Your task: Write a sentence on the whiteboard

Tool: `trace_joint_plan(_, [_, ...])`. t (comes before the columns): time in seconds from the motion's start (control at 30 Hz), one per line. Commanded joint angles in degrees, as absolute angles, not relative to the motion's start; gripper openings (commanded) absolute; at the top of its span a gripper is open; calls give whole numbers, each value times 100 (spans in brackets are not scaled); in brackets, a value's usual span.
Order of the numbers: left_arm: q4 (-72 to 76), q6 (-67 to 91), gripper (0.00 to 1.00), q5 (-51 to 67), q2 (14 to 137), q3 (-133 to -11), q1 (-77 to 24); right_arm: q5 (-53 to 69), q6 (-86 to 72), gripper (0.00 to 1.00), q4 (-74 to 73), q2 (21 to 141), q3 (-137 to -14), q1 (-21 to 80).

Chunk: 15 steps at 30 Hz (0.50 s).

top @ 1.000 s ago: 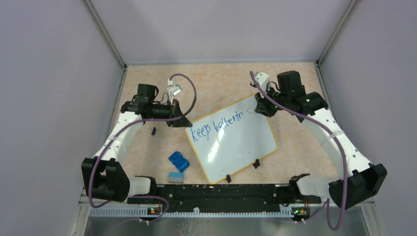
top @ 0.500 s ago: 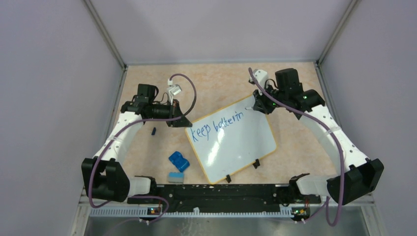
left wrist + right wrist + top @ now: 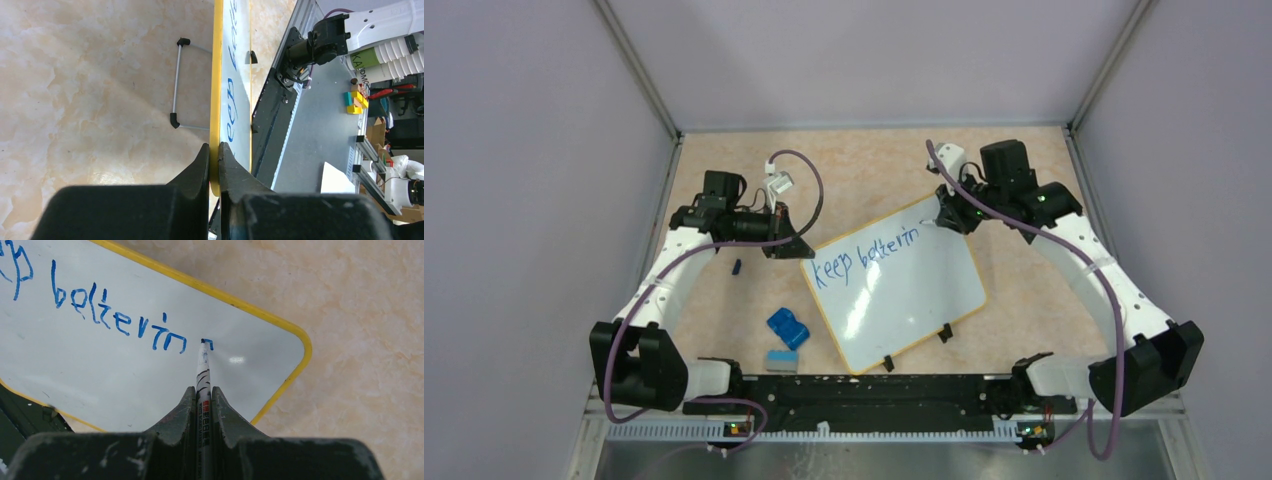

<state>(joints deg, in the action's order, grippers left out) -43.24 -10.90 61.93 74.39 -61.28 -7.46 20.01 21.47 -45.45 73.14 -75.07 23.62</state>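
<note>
The whiteboard, white with a yellow rim, lies tilted on the table. Blue writing on it reads "keep betterin". My left gripper is shut on the board's left corner; in the left wrist view its jaws pinch the yellow rim. My right gripper is shut on a white marker. The marker tip touches the board at a small fresh blue stroke just after the "n", near the board's rounded far corner.
A blue eraser and a small grey-blue block lie left of the board's near edge. A small dark cap lies under the left arm. Two black clips sit on the board's near edge. A wire stand shows behind the board.
My right gripper shifted slightly left and toward the back with the marker, starting a new stroke after "betterin". The left arm and the board have not moved.
</note>
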Motion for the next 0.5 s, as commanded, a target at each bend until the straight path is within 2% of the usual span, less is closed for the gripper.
trace_joint_plan(0.0, [-4631,-1354,0,5934,7499,-5933,-968,2067,2239,0,-4540,7207,-7445,2426])
trace_joint_plan(0.47, [-4630,-1334,0,5944,7576,-5981,-967,1829,2402,0,-4612,7040,-7208,2402])
